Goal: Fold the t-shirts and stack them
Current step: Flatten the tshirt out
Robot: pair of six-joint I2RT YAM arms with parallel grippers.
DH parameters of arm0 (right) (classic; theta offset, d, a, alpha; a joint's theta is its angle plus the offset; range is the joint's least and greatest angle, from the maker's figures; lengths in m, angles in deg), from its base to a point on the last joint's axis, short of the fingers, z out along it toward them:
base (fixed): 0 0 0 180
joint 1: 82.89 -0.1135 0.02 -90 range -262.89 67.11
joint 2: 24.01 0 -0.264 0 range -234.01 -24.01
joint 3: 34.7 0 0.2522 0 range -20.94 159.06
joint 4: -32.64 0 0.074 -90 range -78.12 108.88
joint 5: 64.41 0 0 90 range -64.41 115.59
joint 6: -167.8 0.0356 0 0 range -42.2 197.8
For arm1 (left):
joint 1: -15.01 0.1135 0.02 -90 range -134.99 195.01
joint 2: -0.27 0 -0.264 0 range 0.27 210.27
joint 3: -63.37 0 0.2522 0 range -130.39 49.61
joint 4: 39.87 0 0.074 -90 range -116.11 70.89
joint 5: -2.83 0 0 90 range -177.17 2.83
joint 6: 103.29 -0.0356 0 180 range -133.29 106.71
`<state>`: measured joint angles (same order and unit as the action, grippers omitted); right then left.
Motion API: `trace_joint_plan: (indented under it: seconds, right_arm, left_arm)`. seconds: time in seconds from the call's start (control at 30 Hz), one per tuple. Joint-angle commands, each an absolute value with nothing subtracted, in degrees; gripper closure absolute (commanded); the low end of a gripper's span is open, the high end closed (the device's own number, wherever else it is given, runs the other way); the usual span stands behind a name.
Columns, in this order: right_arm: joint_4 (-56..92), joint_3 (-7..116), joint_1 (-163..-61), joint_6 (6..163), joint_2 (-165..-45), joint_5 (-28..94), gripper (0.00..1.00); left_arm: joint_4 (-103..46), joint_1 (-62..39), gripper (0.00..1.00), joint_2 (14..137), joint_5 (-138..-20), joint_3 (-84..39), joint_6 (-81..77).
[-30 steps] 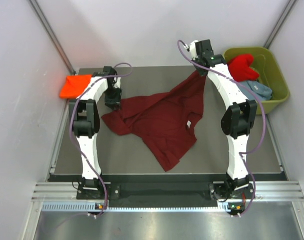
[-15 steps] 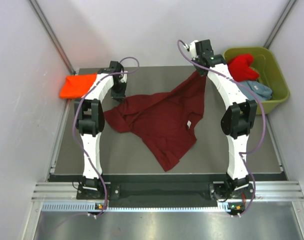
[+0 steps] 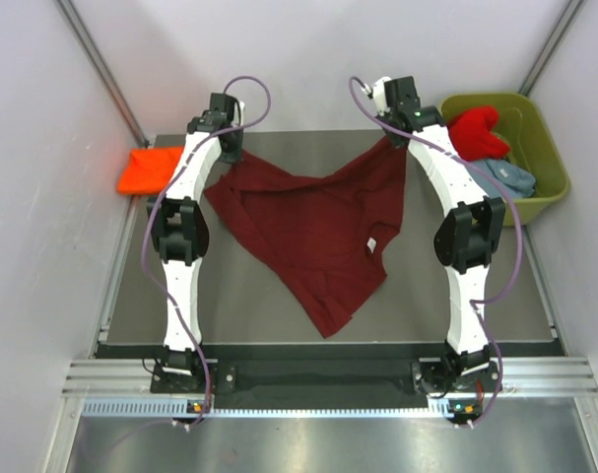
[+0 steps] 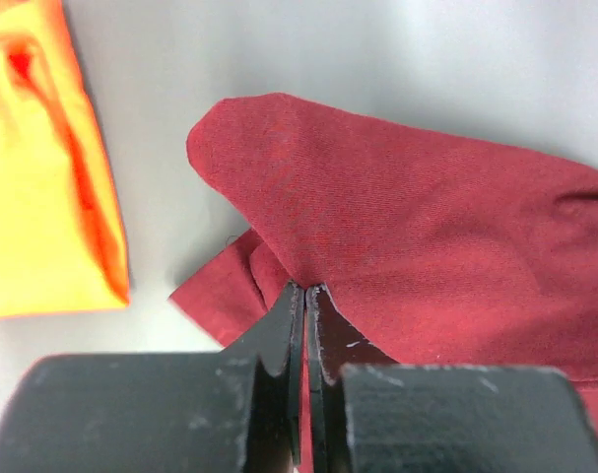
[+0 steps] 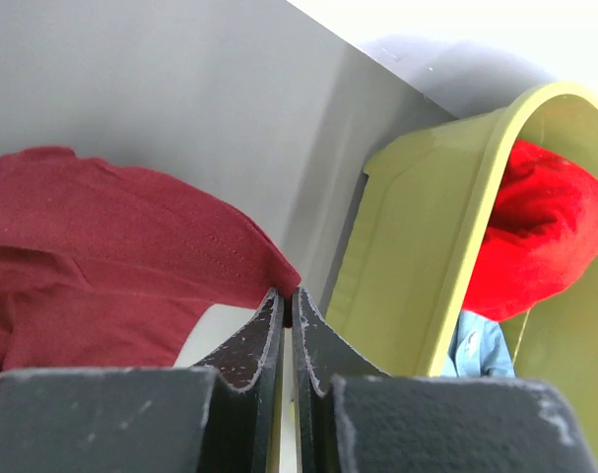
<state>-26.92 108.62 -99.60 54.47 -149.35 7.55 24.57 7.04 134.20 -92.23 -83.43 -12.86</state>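
**Maroon t-shirt.** The maroon t-shirt (image 3: 318, 227) lies spread on the table (image 3: 230, 305), centred between the two arms. Its two far corners are drawn up toward the far edge. Its near end tapers to a point toward the arm bases. The cloth is wrinkled and not folded square.

**Label.** A small white label (image 3: 372, 245) shows on the right half of the maroon t-shirt. Any print on it is too small to read. No other writing or brand mark can be read in any view.

**Left gripper.** The left gripper (image 4: 305, 291) is at the far-left corner of the garment. Its fingers are pressed together and pinch a fold of maroon cloth between the tips. In the left wrist view, a rounded lobe of cloth extends beyond the fingertips.

**Right gripper.** The right gripper (image 5: 287, 296) is at the far-right corner of the garment, just beside the tub (image 5: 407, 256). Its fingers are closed on the hemmed edge of the maroon cloth, which hangs off to the left of the tips.

**Other garments.**
- The orange t-shirt (image 3: 146, 169) lies as a compact flat shape at the far-left edge of the table. It is near the left gripper but apart from the maroon cloth.
- The red t-shirt (image 3: 476, 130) is bunched inside the olive-green tub and lies below its rim.
- The grey-blue t-shirt (image 3: 510, 177) lies in the same tub, nearer the arm bases than the red one.
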Motion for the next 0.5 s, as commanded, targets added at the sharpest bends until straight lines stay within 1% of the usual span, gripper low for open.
trace_joint_plan:
  seconds: [0.0,0.2,0.23,0.37,0.47]
  right_arm:
    - [-25.2,111.5,-99.9,55.0,-150.4,6.6,1.00]
    - [-25.2,111.9,-100.4,55.2,-151.4,6.9,1.00]
    - [-25.2,112.0,-100.5,55.1,-151.4,6.7,1.00]
    - [-25.3,111.6,-100.6,55.0,-151.5,6.6,1.00]
    - [-25.2,111.7,-100.8,54.9,-151.7,6.3,1.00]
  left_arm:
    - [22.2,6.4,1.00,137.7,-95.2,-85.7,-13.9]
    - [20.3,6.1,1.00,141.0,-94.3,-89.6,-14.7]
    - [19.6,6.1,1.00,141.5,-92.6,-90.9,-14.7]
    - [12.9,6.1,1.00,141.7,-89.9,-92.7,-13.5]
    - [12.1,5.3,1.00,142.9,-89.6,-95.0,-13.5]
